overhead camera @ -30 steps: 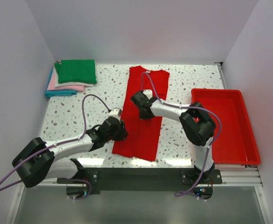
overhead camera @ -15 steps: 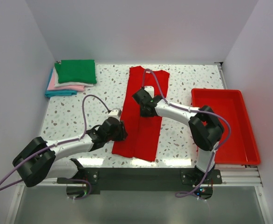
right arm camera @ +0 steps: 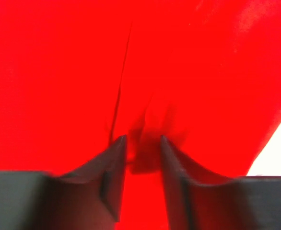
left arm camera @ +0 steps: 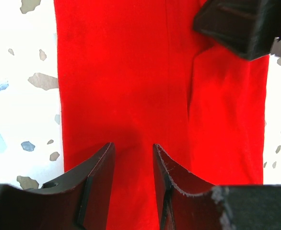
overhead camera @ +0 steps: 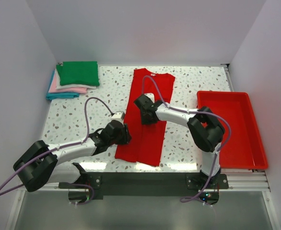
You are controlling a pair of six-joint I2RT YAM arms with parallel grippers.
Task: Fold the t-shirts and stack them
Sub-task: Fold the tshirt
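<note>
The red t-shirt (overhead camera: 152, 88) lies as a lengthwise strip at the centre of the table (overhead camera: 78, 112); the left gripper (left arm camera: 132, 149) and right gripper (right arm camera: 141, 142), both parted over it, should pinch all layers squarely before folding crosswise.

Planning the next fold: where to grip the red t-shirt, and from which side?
The red t-shirt lies flat as a long narrow strip, collar far, hem at the near end. Probably best: pinch the hem's two corners, coming in low from the near side. That free edge lets jaws slide under, and lifting it folds the strip toward the collar.
</note>
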